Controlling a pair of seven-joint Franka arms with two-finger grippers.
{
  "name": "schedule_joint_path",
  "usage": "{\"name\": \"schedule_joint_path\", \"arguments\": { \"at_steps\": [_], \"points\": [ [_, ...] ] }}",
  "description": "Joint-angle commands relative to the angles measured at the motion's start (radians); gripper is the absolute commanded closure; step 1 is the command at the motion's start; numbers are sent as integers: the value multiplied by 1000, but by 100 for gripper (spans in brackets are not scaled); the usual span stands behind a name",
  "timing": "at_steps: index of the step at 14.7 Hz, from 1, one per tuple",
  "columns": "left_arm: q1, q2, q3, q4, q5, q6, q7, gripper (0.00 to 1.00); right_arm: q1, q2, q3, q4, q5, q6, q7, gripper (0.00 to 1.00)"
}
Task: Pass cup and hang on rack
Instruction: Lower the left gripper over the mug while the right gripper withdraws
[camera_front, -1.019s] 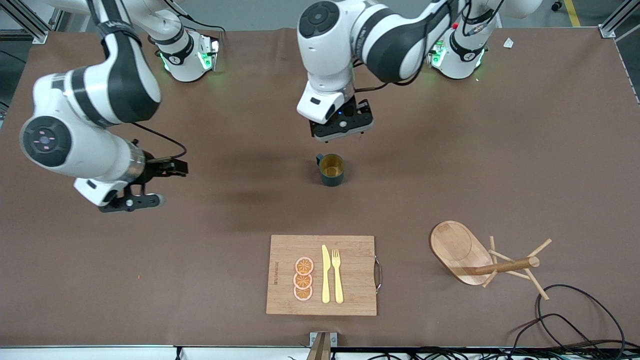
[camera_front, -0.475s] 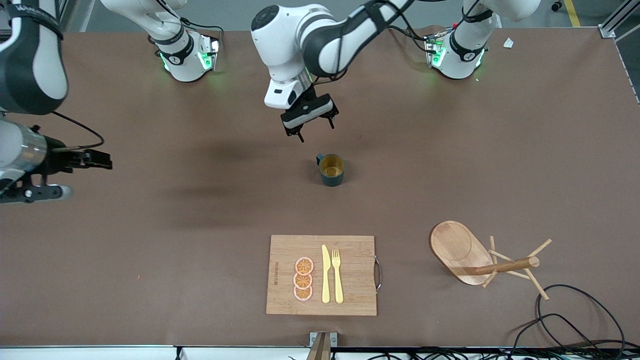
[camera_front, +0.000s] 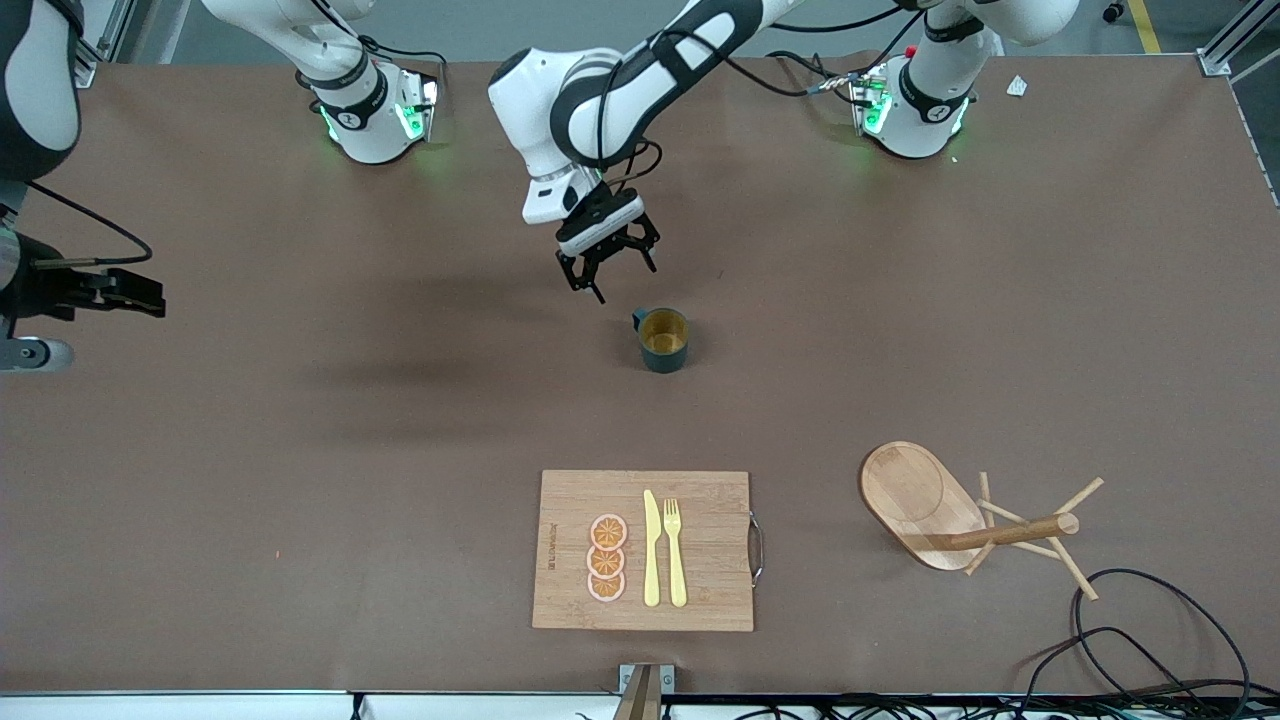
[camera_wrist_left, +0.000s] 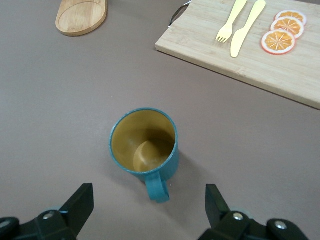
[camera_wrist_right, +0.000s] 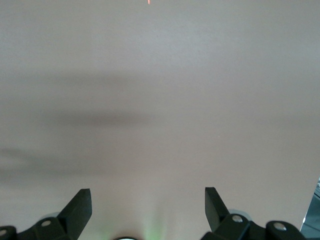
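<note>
The dark teal cup (camera_front: 662, 340) stands upright mid-table, its mustard inside showing. In the left wrist view the cup (camera_wrist_left: 145, 147) has its handle (camera_wrist_left: 157, 187) turned toward my left gripper (camera_wrist_left: 149, 210). My left gripper (camera_front: 605, 268) hangs open well above the table beside the cup, on the side toward the robots' bases, touching nothing. The wooden rack (camera_front: 960, 520) sits nearer the front camera, toward the left arm's end; its oval base (camera_wrist_left: 80, 17) shows in the left wrist view. My right gripper (camera_front: 115, 328) waits open at the right arm's end, over bare table (camera_wrist_right: 147, 207).
A wooden cutting board (camera_front: 645, 550) with a metal handle lies nearer the front camera than the cup. It carries a yellow knife, a fork and three orange slices. Black cables (camera_front: 1150, 640) loop by the table edge near the rack.
My left gripper has swung down and come closer to the cup. The right arm has pulled back toward its own end of the table.
</note>
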Motion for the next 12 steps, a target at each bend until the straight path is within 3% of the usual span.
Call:
{"name": "schedule_joint_path", "arguments": {
  "at_steps": [1,6,12],
  "points": [
    [-24,64,13,46,41,-1,-27,13,-50,1,16,4,21,-12,3,0],
    [-76,144,87,89,43,1,-82,23,-38,15,21,17,35,-12,7,0],
    [-89,181,101,106,43,4,-108,35,-20,7,21,11,36,-43,6,0]
  ]
}}
